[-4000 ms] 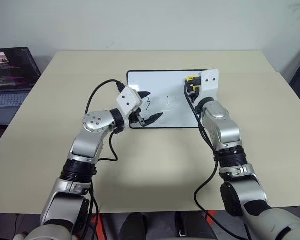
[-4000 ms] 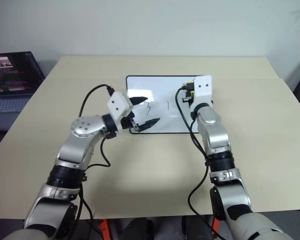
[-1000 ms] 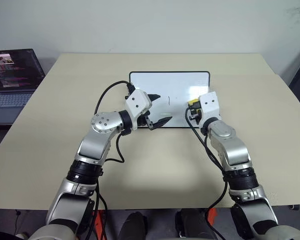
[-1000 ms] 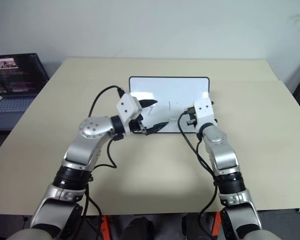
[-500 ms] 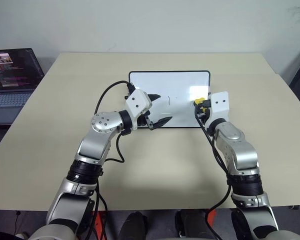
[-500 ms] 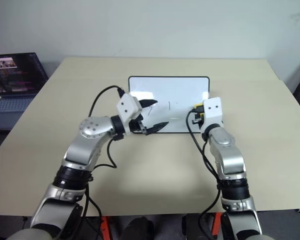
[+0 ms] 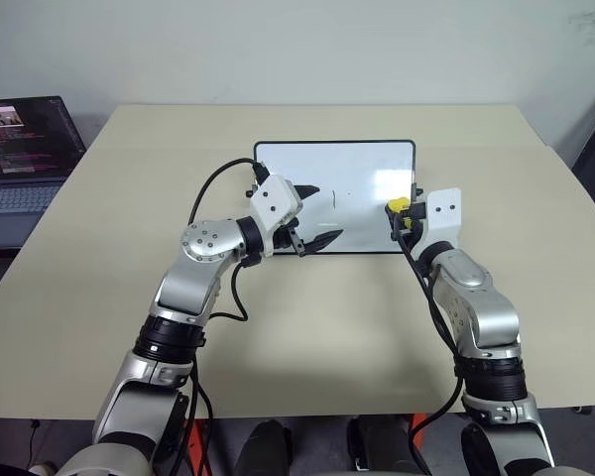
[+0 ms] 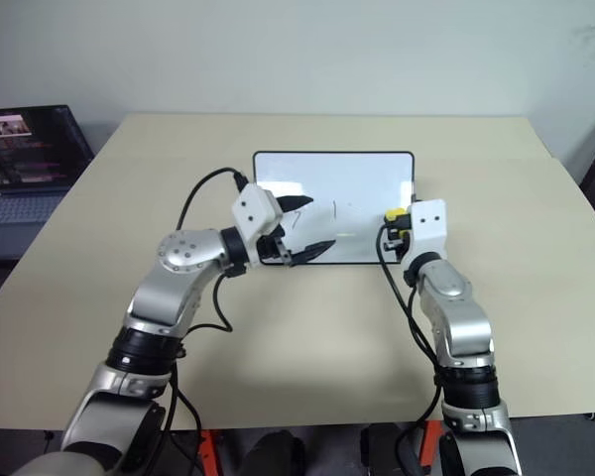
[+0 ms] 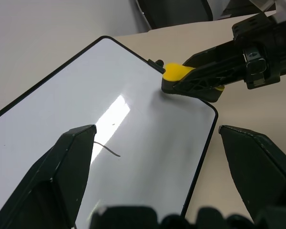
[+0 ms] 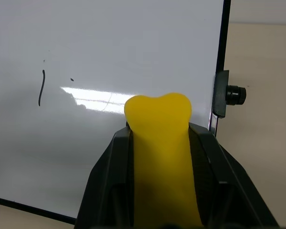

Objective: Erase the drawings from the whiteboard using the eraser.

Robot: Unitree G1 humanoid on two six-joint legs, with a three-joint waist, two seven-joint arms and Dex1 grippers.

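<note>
Eraser [image 10: 158, 157], clamped in the right gripper [image 7: 405, 214], sits at the whiteboard's [image 7: 357, 164] right edge. Left gripper [image 7: 312, 213] hovers with jaws spread, empty. Wiping underway; next, sweep left across the remaining drawings [image 10: 41, 88].

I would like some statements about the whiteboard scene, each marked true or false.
1. The right hand holds the eraser. True.
2. The eraser is blue. False: it is yellow.
3. The left hand is shut. False: its fingers are spread open at the whiteboard edge.
4. A vertical stroke remains on the board. True.
5. The laptop lies on the whiteboard. False: it sits apart, at the far left.
</note>
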